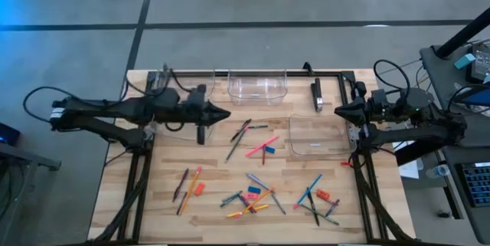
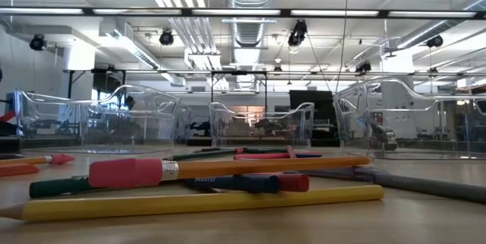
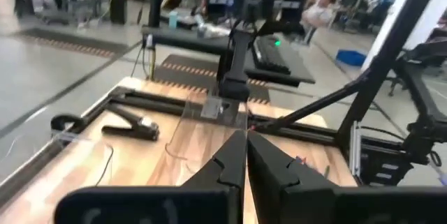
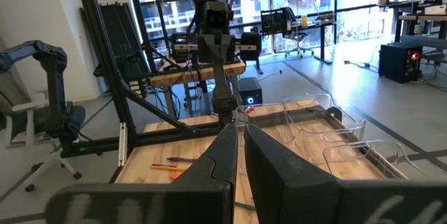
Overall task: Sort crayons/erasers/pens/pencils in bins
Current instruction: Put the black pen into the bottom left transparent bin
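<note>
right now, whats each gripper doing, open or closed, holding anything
left gripper: closed, holding nothing.
right gripper: closed, holding nothing.

Bins [image 1: 257, 86] sit along the table's [image 1: 153, 192] far side, one more [image 1: 317, 136] toward the right — pencils [image 1: 260, 148], pens [image 1: 239, 131], crayons [image 1: 310, 192] and erasers [image 1: 198, 188] lie loose across the near half, none in a bin.

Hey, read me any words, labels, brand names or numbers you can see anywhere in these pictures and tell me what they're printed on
None can be read.
Orange pencil, low view: a dark printed line runs along its barrel just past the metal band, too blurred to read.
Crayons, pens, clear bins: no print shows.
</note>
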Available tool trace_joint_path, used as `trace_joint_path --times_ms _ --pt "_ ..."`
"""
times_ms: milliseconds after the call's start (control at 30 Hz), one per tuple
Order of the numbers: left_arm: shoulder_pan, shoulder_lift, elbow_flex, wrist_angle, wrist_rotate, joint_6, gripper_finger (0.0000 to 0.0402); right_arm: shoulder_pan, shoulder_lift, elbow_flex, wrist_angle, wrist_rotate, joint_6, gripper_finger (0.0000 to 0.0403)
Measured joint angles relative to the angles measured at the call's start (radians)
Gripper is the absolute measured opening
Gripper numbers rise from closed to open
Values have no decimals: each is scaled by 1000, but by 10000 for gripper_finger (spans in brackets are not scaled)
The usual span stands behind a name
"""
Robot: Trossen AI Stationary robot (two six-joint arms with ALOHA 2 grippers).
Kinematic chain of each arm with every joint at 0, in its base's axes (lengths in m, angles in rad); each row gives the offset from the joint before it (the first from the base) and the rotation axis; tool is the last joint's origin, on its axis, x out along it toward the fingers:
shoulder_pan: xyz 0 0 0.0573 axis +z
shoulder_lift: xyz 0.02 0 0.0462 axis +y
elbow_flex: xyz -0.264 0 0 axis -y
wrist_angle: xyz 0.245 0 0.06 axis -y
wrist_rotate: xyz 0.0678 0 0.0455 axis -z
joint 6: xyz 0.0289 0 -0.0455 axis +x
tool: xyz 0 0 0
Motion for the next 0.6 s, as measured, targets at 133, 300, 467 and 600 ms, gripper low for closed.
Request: trace_joint_path --times_ms 133,300,467,600 --pt "-2 101 49 -40 -5 1 0 0 0 0 0 0 0 22" --pt "-3 191 79 -39 -6 51 0 0 0 0 0 0 0 22" --pt "4 269 77 -69 -10 76 21 0 0 0 0 0 0 22" --pt "7 322 77 -106 -58 74 74 0 0 0 0 0 -10 22"
